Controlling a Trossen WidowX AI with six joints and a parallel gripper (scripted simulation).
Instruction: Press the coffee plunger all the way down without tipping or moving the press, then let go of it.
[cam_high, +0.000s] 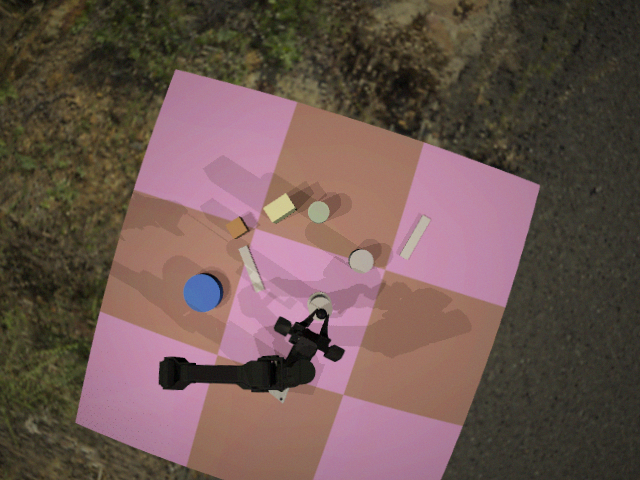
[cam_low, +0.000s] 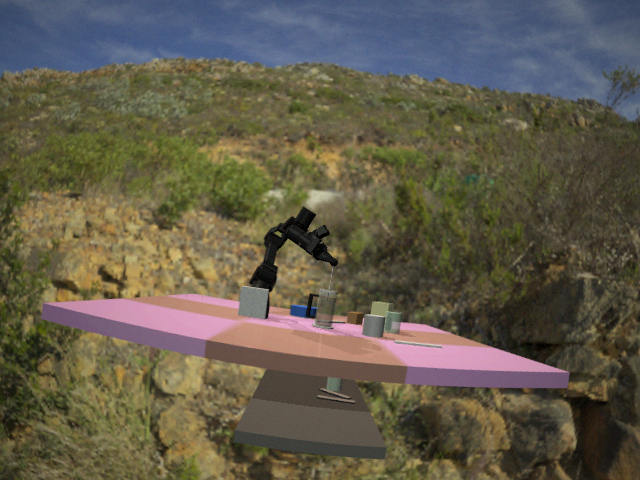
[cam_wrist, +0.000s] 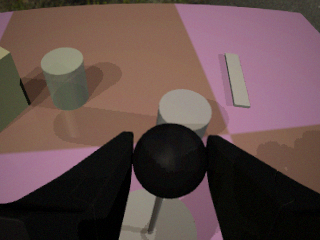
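Our gripper (cam_wrist: 170, 160) is closed on the plunger knob (cam_wrist: 170, 160) at frame centre; the rod (cam_wrist: 155, 215) runs straight down into the press (cam_low: 325, 307), so we push vertically.

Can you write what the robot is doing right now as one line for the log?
gripper: shut on plunger knob | plunger rod: raised | coffee press: upright | push: just begun

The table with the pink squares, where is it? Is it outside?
It looks like outdoors on a wild hillside. The pink and brown table stands before a rocky slope with green bushes, under a blue cloudy sky. No walls or roof show.
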